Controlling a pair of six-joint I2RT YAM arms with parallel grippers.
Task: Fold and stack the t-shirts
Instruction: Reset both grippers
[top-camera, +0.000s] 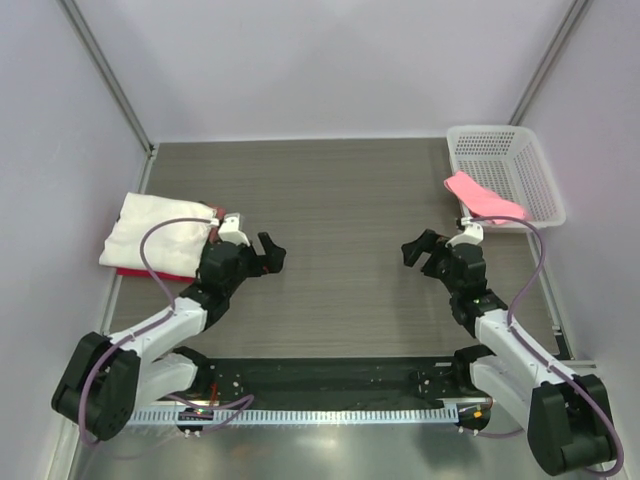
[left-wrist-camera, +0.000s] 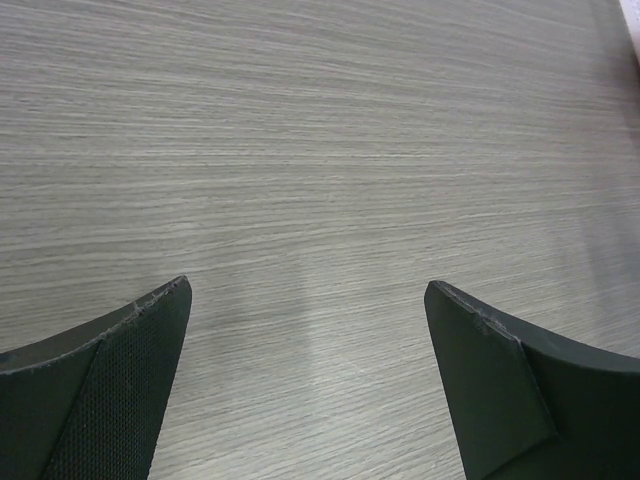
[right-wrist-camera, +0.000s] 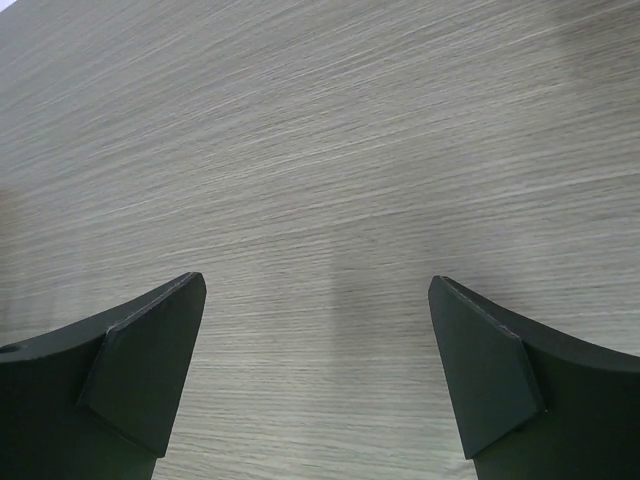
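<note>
Only overhead shows the folded cream-white cloth t-shirt (top-camera: 158, 232) at nine o'clock; wrist views show left gripper (left-wrist-camera: 308, 288) and right gripper (right-wrist-camera: 318, 282) released over grey wood-grain table (left-wrist-camera: 320, 120).

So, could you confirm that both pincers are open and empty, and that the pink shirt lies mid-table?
Not quite: the pink shirt is draped over the near-left rim of the white basket at the far right, as the top view shows. The left pincer and right pincer are indeed open and empty.
</note>
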